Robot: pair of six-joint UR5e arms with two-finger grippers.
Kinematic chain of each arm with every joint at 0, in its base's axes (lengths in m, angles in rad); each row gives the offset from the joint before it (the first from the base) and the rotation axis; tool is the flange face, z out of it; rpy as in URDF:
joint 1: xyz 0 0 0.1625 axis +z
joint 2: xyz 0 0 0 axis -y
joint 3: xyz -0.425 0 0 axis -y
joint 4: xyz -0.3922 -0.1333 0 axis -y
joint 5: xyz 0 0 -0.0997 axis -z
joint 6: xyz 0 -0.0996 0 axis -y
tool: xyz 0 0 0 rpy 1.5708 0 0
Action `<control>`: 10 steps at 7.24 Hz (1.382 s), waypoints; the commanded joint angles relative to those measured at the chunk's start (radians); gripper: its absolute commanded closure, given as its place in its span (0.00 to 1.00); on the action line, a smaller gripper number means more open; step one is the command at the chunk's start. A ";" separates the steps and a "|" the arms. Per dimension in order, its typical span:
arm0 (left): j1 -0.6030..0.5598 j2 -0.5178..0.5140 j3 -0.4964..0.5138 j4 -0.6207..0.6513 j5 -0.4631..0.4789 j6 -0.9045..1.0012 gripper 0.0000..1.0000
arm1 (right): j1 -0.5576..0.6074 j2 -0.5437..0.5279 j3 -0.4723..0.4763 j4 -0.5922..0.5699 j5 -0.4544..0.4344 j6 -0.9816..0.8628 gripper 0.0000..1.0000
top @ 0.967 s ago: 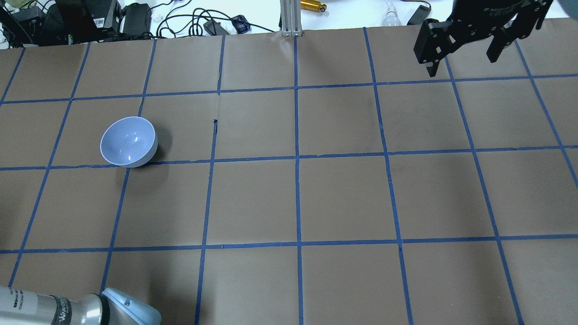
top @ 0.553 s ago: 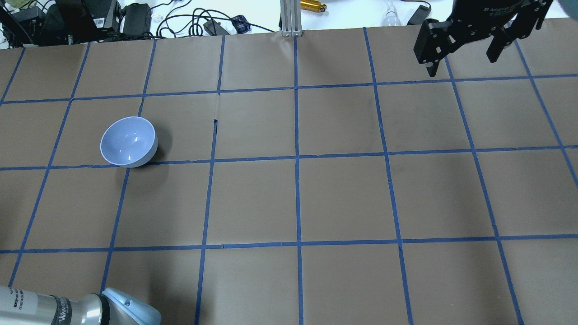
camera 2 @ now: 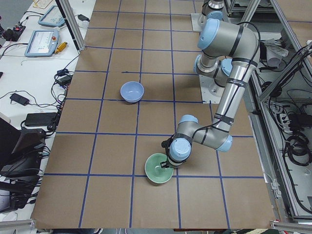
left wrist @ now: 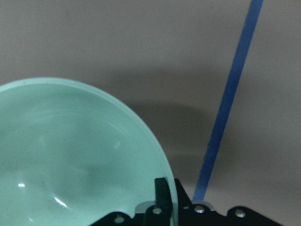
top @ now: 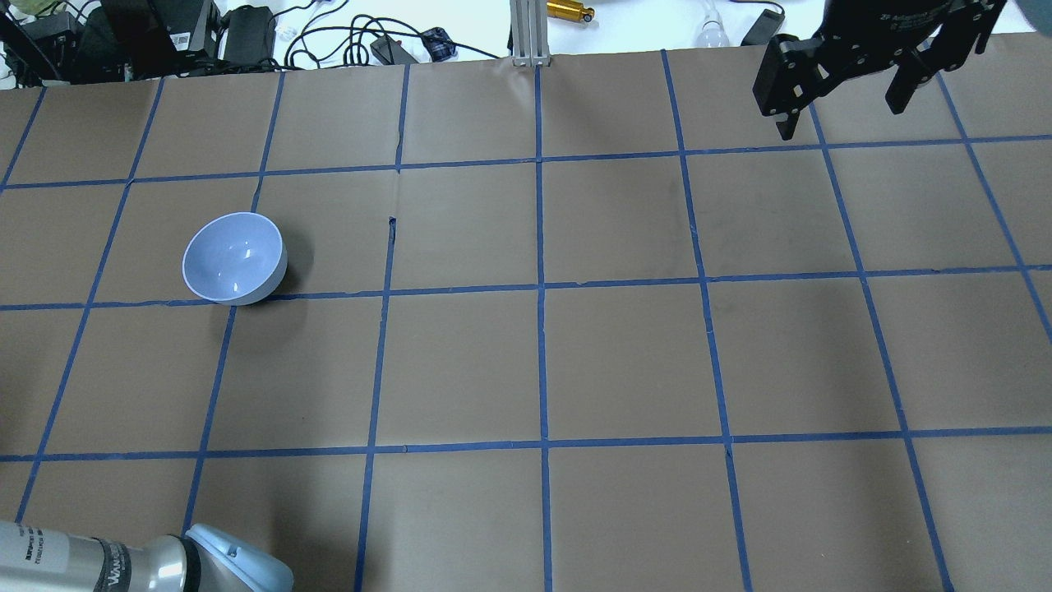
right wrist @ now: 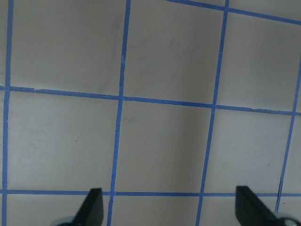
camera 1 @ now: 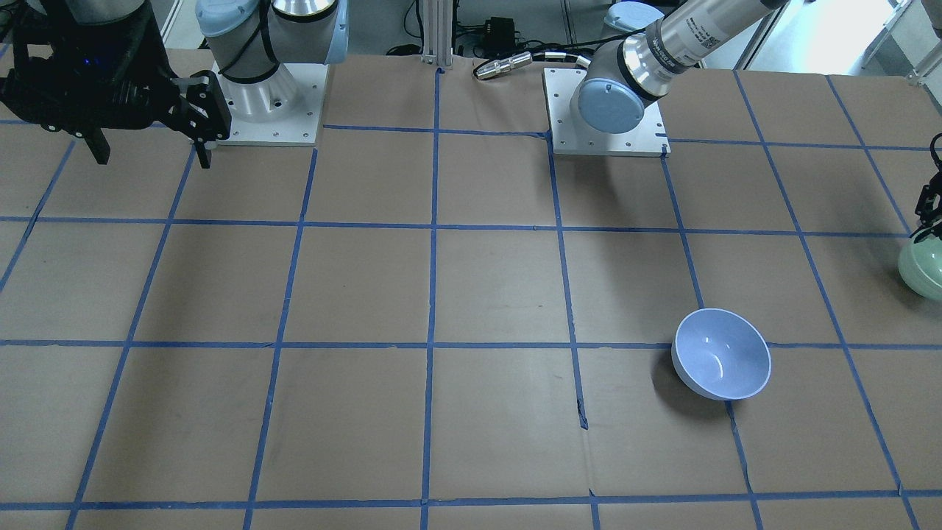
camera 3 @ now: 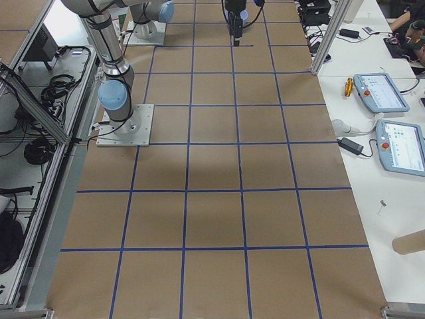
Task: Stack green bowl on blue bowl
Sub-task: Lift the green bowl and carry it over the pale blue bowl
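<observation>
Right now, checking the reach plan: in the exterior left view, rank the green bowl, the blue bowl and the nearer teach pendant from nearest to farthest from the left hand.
1. green bowl, right at the left hand, at the table's near end.
2. blue bowl, farther along the table, toward the side bench.
3. teach pendant, off the table on the white side bench, farthest.

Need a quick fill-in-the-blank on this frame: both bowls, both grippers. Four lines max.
1. The blue bowl stands upright and ___, with nothing in it.
2. The right gripper hovers over the table with its fingers ___.
3. The left gripper has its fingers on either side of the green bowl's ___.
4. The two bowls sit apart and are not yet ___.

Missing words: empty; open; rim; stacked
</observation>
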 commanded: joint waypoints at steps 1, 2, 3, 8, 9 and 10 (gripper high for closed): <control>-0.038 0.051 0.004 -0.015 0.003 -0.006 1.00 | 0.000 0.000 0.000 0.000 0.000 0.000 0.00; -0.058 0.083 0.007 -0.048 0.003 -0.020 1.00 | 0.000 0.000 0.000 0.000 0.000 0.000 0.00; -0.113 0.126 0.008 -0.079 0.005 -0.047 1.00 | 0.000 0.000 0.000 0.000 0.000 0.000 0.00; -0.542 0.271 0.127 -0.369 -0.058 -0.294 1.00 | 0.000 0.000 0.000 0.000 0.000 0.000 0.00; -0.627 0.272 0.117 -0.372 -0.056 -0.427 1.00 | 0.000 0.000 0.000 0.000 0.000 0.000 0.00; -0.688 0.274 0.102 -0.370 -0.061 -0.525 1.00 | -0.002 0.000 0.000 0.000 0.000 0.000 0.00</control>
